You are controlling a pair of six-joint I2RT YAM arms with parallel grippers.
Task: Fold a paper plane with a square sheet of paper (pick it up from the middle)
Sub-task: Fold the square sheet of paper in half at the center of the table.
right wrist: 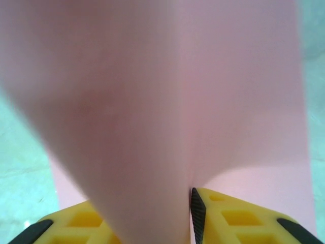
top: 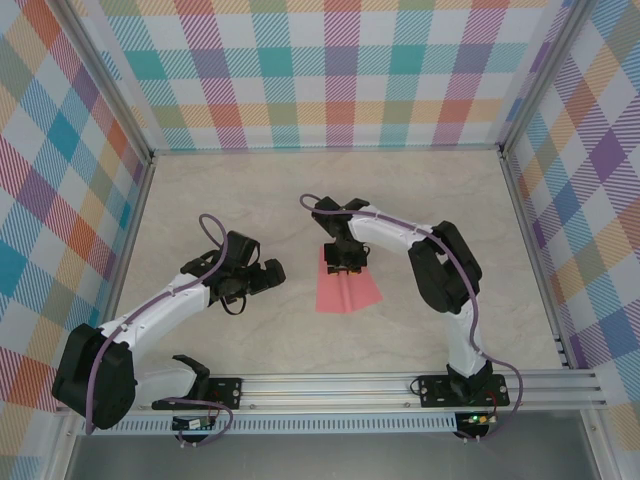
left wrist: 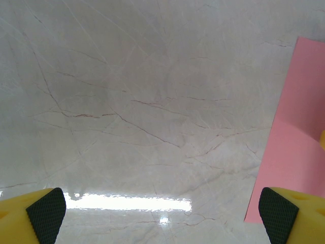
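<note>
The salmon-pink sheet of paper [top: 350,292] lies on the marble table [top: 250,200] between the two arms. My right gripper [top: 342,258] stands over its far end, pointing down. In the right wrist view the paper [right wrist: 152,101] is buckled up into a tall ridge between the yellow fingers, and the right black pad [right wrist: 197,216] presses against it; my right gripper [right wrist: 147,218] is part open around that ridge. The other pad is hidden behind the paper. My left gripper [top: 270,275] hovers left of the sheet, wide open [left wrist: 162,213] over bare table, with the paper's edge [left wrist: 294,142] at its right.
Plaid walls enclose the table on the left, back and right. An aluminium rail [top: 400,385] with both arm bases runs along the near edge. Bare marble lies behind and to both sides of the paper.
</note>
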